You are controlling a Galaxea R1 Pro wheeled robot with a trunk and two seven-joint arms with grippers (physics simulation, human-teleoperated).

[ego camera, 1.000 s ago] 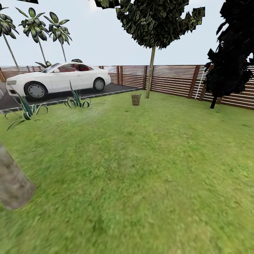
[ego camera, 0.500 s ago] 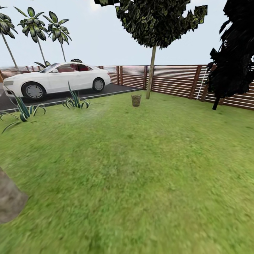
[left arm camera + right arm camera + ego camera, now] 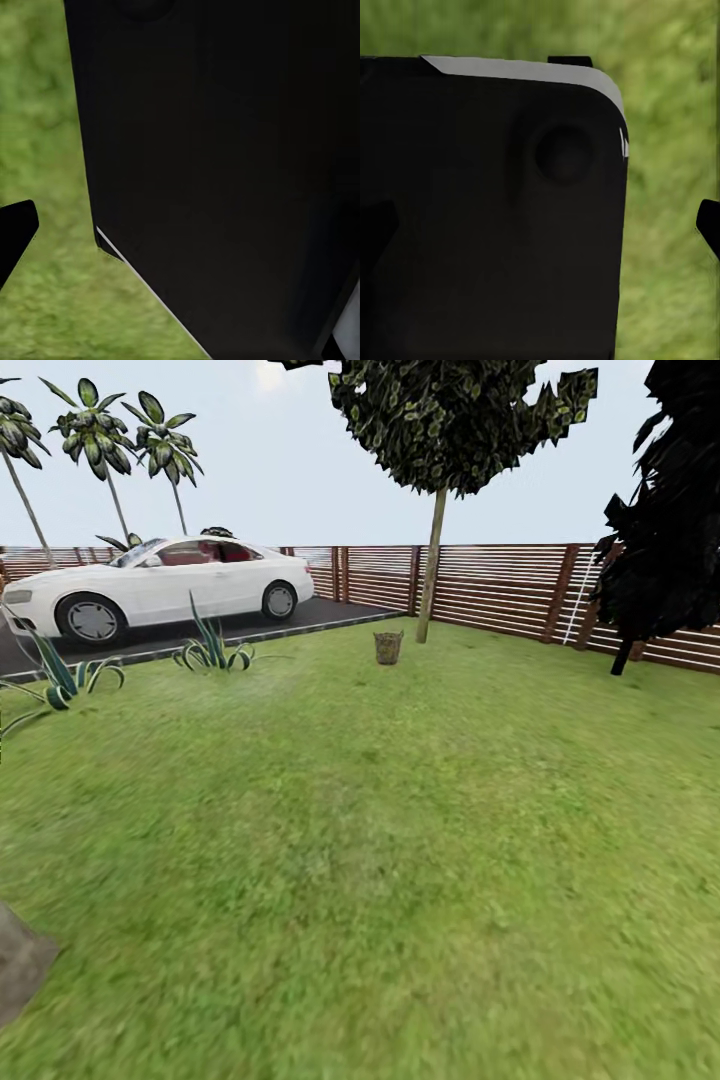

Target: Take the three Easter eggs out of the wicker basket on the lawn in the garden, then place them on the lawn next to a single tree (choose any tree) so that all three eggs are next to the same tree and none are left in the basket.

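Camera nearer the wicker basket (image 3: pixel 388 647) (slightly)

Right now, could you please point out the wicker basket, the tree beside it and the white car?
wicker basket (image 3: pixel 388 647), head view, on its woven side.
tree (image 3: pixel 431 575), head view, on its pale trunk.
white car (image 3: pixel 170 588), head view, on its door.

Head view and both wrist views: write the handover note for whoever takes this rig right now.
Fingers: both wrist views show a dark robot body over grass; open or shut cannot be told.
Things: the wicker basket stands far ahead on the lawn, near the pale-trunked tree by the fence. Eggs too small to make out from here.
Done: nothing visible yet.
Left: drive to the basket, take out all three eggs, lay them on the grass beside one tree; that nearby tree looks handiest.
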